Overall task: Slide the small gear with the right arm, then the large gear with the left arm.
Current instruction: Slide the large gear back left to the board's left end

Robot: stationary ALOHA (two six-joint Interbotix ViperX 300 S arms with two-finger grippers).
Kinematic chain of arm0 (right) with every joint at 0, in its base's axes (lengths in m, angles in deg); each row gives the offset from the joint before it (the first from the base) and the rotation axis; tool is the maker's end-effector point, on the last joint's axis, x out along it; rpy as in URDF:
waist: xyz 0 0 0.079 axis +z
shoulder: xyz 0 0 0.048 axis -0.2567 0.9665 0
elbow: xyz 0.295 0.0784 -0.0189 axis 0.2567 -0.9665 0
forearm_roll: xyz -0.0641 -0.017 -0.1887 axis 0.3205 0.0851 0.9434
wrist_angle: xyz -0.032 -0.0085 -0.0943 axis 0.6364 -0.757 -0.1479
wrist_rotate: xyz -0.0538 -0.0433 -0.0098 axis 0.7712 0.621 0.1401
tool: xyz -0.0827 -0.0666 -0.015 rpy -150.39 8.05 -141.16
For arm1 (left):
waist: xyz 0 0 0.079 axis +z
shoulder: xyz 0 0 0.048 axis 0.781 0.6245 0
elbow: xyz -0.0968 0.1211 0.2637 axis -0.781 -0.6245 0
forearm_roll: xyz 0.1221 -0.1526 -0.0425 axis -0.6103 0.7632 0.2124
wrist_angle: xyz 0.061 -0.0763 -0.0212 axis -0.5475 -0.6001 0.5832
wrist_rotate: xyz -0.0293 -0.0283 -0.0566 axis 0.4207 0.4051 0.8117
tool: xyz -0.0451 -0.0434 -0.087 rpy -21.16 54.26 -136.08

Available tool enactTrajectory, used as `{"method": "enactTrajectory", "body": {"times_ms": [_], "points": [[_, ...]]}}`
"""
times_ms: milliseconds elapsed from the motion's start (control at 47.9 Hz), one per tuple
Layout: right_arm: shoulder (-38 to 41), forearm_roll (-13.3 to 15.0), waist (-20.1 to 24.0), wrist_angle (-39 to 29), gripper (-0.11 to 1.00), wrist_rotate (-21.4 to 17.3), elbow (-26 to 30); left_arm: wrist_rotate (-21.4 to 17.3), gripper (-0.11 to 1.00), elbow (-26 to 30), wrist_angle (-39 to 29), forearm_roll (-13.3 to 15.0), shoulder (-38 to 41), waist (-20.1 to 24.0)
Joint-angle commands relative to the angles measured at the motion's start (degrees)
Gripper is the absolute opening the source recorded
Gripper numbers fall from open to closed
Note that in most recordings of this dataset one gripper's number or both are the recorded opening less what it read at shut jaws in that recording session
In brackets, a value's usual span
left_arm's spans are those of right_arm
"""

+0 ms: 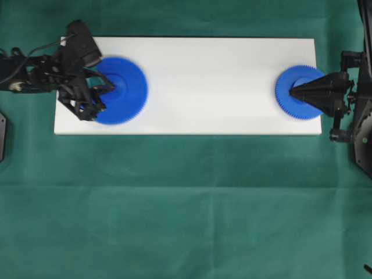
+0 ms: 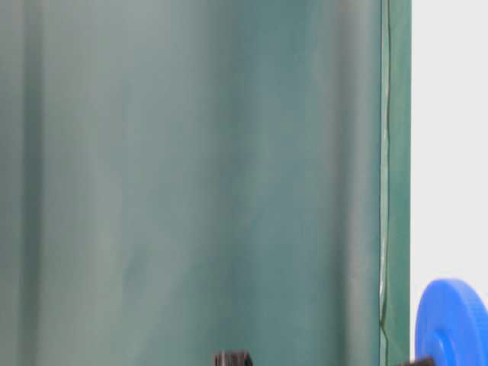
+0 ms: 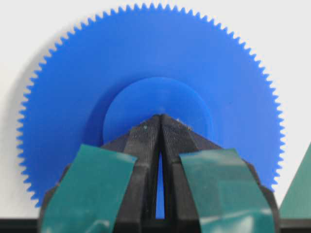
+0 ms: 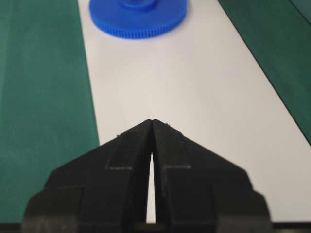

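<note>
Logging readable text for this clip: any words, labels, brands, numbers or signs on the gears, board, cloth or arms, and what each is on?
None can be read in any view.
Large gear: plain blue, no marking.
Small gear: plain blue, no marking.
White board and green cloth: blank.
Left pincer: green tape, nothing printed.
Right pincer: plain black.

1. The large gear [image 1: 131, 96]: blue, fine-toothed, lying flat at the white board's left end.
2. The small gear [image 1: 286, 96]: blue, lying flat at the right end.
3. The left arm [image 1: 64, 75]: jaws pressed together, tip on the large gear's raised hub.
4. The right arm [image 1: 334, 93]: jaws together, tip over the small gear's centre.
</note>
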Motion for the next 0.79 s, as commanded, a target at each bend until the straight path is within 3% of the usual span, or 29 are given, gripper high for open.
{"method": "enactTrajectory", "body": {"times_ms": [0,417,772], "points": [[0.3,-0.2,0.1,0.7,0.53,-0.1,1.1,0.1,-0.01,-2.6,-1.3,0.1,-1.5,1.0],[0.4,-0.3,0.2,0.7,0.53,-1.1,1.1,0.1,-0.01,-7.5,-1.8,0.2,-8.2,3.0],[0.4,-0.2,0.1,0.7,0.52,-1.1,1.1,0.2,-0.01,-6.6,-1.9,0.2,-8.8,3.0]]}}
